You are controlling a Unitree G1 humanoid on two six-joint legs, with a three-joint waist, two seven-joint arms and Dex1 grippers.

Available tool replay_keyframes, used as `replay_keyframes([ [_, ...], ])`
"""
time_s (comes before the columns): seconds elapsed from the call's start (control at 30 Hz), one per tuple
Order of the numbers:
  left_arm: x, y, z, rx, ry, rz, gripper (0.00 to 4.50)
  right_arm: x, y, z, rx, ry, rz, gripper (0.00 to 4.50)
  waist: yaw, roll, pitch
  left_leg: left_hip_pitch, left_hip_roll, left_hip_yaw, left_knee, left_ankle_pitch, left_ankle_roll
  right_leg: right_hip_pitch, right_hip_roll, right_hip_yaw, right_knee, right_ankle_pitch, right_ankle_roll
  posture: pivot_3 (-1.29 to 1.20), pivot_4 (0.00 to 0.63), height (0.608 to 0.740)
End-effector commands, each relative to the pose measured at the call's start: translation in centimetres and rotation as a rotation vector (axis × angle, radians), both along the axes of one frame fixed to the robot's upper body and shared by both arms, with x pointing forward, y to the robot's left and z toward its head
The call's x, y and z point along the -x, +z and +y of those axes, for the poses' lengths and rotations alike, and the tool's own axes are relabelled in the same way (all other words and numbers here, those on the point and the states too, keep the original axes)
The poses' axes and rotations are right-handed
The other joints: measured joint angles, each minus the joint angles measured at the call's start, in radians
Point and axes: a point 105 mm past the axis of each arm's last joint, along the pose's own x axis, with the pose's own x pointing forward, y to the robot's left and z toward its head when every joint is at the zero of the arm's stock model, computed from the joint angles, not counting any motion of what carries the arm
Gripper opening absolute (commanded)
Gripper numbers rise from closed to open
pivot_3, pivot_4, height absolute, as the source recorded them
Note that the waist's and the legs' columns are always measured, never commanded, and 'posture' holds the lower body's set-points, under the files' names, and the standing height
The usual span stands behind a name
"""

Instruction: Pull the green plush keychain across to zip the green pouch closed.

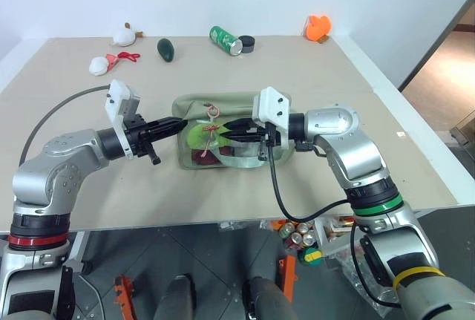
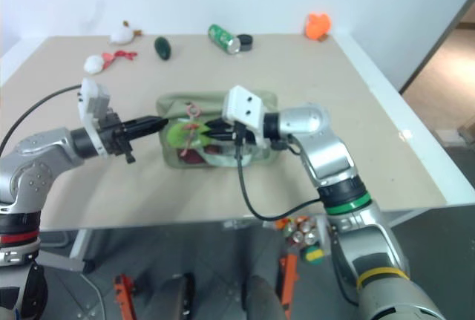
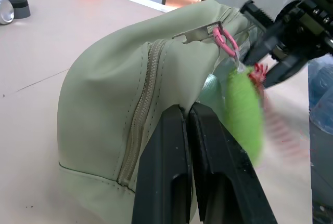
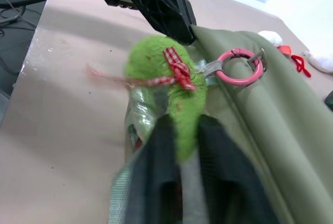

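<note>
Beige table (image 1: 386,149) against a white wall, doorway off to the right. Far edge: green can (image 1: 223,40), black cap (image 1: 246,43), orange toy (image 1: 318,27), white plush (image 1: 124,35), dark green oval (image 1: 165,50). Green pouch (image 1: 194,107) sits mid-table. Left gripper (image 1: 175,123) pinches its left end, fingers pressed together. Right gripper (image 4: 181,125) is clamped on the green plush keychain (image 4: 164,68); both wrist views show the pink ring (image 4: 240,67) on the zipper pull.
</note>
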Motion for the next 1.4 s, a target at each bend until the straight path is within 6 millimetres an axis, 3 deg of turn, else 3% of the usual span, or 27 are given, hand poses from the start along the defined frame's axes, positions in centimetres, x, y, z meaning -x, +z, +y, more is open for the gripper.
replay_keyframes([
  [0.03,0.3,-0.6,-0.4,-0.015,-0.014,0.019,0.00,0.0,1.6,0.5,-0.025,0.013,-0.061,0.04,0.000,0.000,0.000,0.000,0.000,0.000,0.000,0.000,0.000,0.000,0.000,0.000,0.000,0.000,0.000,0.00,0.150,0.740],
  [0.33,0.4,-0.7,-0.3,-0.010,-0.006,0.020,0.00,-0.2,2.2,0.0,-0.018,0.002,-0.089,0.04,0.000,0.000,0.000,0.000,0.000,0.000,0.000,0.000,0.000,0.000,0.000,0.000,0.000,0.000,0.000,0.00,0.150,0.740],
  [0.43,0.4,-0.9,-0.3,-0.009,-0.005,0.023,0.00,-0.1,3.7,-0.7,-0.032,-0.007,-0.110,0.04,0.000,0.000,0.000,0.000,0.000,0.000,0.000,0.000,0.000,0.000,0.000,0.000,0.000,0.000,0.000,0.00,0.150,0.740],
  [0.7,0.1,-1.0,-0.6,-0.006,-0.010,0.022,0.00,2.2,10.1,-3.2,-0.169,0.007,-0.156,0.04,0.002,0.000,0.000,0.000,0.000,0.000,-0.001,0.000,0.000,0.000,0.000,0.000,0.000,-0.001,-0.001,0.00,0.150,0.740],
  [0.9,-0.1,-1.0,-0.7,-0.004,-0.017,0.020,0.00,2.3,11.3,-5.7,-0.112,-0.069,-0.223,0.04,0.007,0.000,0.000,-0.001,-0.001,0.000,-0.001,0.000,0.000,0.000,-0.002,-0.001,-0.001,-0.001,0.000,0.00,0.150,0.740],
  [1.0,-0.1,-1.0,-0.8,-0.003,-0.020,0.019,0.00,1.8,11.2,-7.4,-0.015,-0.140,-0.290,0.04,0.007,0.000,0.000,-0.001,-0.002,0.000,-0.001,0.000,0.000,0.000,-0.003,-0.001,-0.001,-0.001,0.000,0.00,0.150,0.740],
  [1.23,-0.2,-1.1,-0.9,0.003,-0.027,0.021,0.00,-1.6,10.6,-13.2,0.373,-0.412,-0.529,0.04,0.007,0.000,0.000,-0.001,-0.005,0.002,-0.001,-0.001,0.001,-0.001,-0.006,-0.001,-0.002,-0.002,0.002,0.00,0.150,0.740],
  [1.4,0.0,-1.4,-0.9,0.014,-0.023,0.024,0.00,-2.6,9.6,-20.4,0.780,-0.597,-0.622,0.04,0.011,0.000,0.000,-0.002,-0.007,0.002,-0.001,-0.001,0.001,-0.001,-0.009,-0.001,-0.002,-0.003,0.004,0.00,0.150,0.740],
])
